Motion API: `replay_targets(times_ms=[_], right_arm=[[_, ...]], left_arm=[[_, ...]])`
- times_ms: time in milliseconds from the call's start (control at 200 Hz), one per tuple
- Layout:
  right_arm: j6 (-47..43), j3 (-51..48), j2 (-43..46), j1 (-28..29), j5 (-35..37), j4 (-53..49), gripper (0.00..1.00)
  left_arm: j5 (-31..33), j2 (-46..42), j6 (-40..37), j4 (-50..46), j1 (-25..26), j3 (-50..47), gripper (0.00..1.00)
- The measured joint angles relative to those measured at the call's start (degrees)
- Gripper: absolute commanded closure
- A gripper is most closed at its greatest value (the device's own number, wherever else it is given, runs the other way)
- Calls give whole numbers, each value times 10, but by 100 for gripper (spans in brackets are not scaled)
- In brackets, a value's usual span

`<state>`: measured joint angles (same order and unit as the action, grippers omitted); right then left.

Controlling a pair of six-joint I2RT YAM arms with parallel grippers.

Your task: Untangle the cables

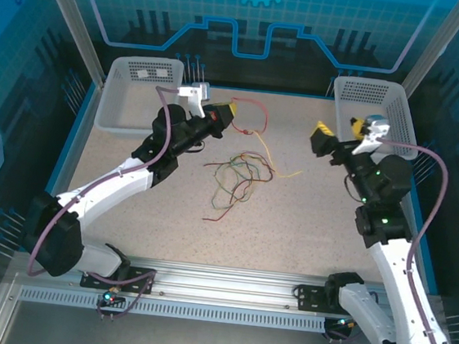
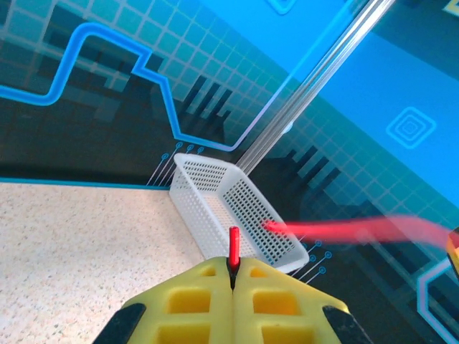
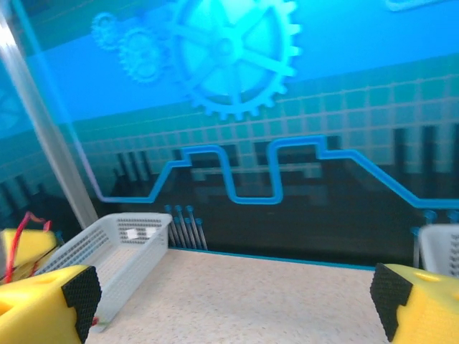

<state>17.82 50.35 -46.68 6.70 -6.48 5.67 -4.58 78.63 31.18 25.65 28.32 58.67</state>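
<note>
Item: cables (image 1: 236, 175), loose tangle, mid-desk (image 1: 314, 230). One end: red cable (image 1: 256, 109), grasped by clenched left claw (image 2: 233, 276). Spare: right claw (image 3: 233, 301), released, well apart. Step, we judge: drawing red free. Next need: right claw pinning the tangle.

Red, yellow, green cables (image 1: 236, 171); speckled beige table (image 1: 305, 229)
</note>
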Motion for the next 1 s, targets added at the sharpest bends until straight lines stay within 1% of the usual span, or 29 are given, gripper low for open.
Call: replay_targets(times_ms=[75, 120, 180, 255, 370, 445, 525, 610, 780, 1001], right_arm=[[22, 10, -5, -43, -37, -7, 0], [26, 9, -5, -49, -58, -3, 1], [27, -18, 3, -41, -87, 38, 3], [20, -75, 18, -15, -110, 87, 6], [3, -185, 24, 43, -117, 171, 8], [-12, -249, 15, 89, -102, 207, 8], [-24, -282, -10, 118, -92, 244, 5], [-30, -281, -65, 131, -88, 296, 0], [-31, -248, -206, 158, -80, 384, 0], [-28, -134, -367, 192, -88, 468, 0]], left_arm=[[5, 0, 0, -10, 0, 0, 100], [10, 0, 1, -14, 0, 0, 100], [15, 0, 5, -20, 0, 0, 100], [22, 0, 16, -28, 0, 1, 100], [30, 1, 35, -44, 0, 9, 100], [34, 2, 46, -49, 0, 16, 100], [34, 2, 59, -49, 0, 20, 100], [33, 2, 69, -48, 0, 21, 100], [22, 10, 94, -40, 0, 21, 100], [12, 12, 111, -14, 0, 20, 100]])
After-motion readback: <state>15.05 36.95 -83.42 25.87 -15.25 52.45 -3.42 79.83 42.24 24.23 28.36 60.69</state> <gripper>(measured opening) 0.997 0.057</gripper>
